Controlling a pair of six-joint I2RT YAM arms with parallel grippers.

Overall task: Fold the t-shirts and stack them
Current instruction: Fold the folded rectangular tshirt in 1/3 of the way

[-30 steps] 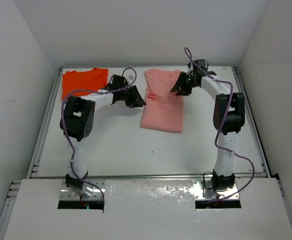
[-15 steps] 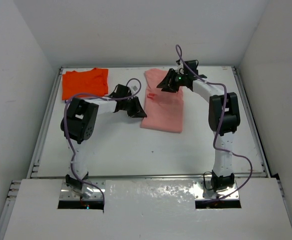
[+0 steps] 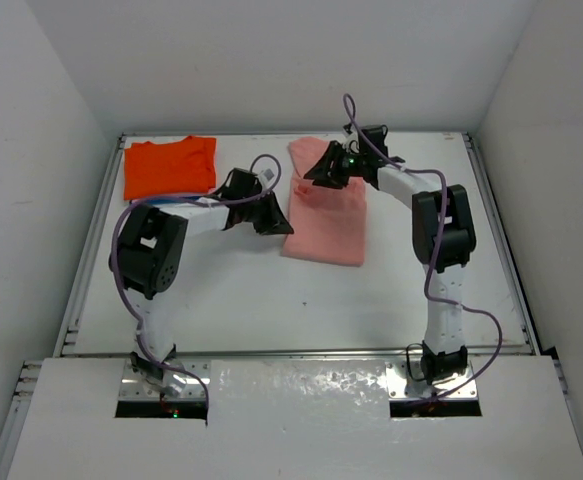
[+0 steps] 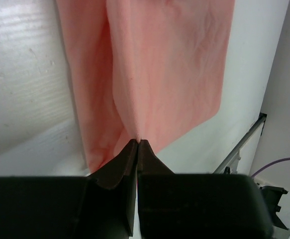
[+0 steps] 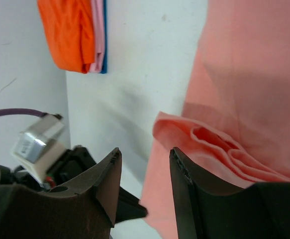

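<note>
— On the table (image 3: 271, 300), toward the far side and near the middle, we see the pink shirt (image 3: 329, 228). It lies partly folded, longer than wide.
— And the left gripper (image 4: 137, 143)?
— We find it at the left edge of that shirt. Its jaws are pressed together on a small ridge of the pink cloth, which rises up to the tips.
— What do we say about the right gripper (image 5: 145, 162)?
— It hangs over the far left corner of the same shirt. Its jaws stand apart, about half way, and between them we see bare table and the shirt's edge. A bunched fold of pink cloth lies just beside one finger; we cannot tell if it touches.
— Where is the orange shirt (image 3: 169, 167)?
— At the far left corner of the table, well apart from the pink one. From the right wrist view we see it on top of a small pile, with a pale layer (image 5: 98, 30) and a blue edge (image 5: 105, 45) under it.
</note>
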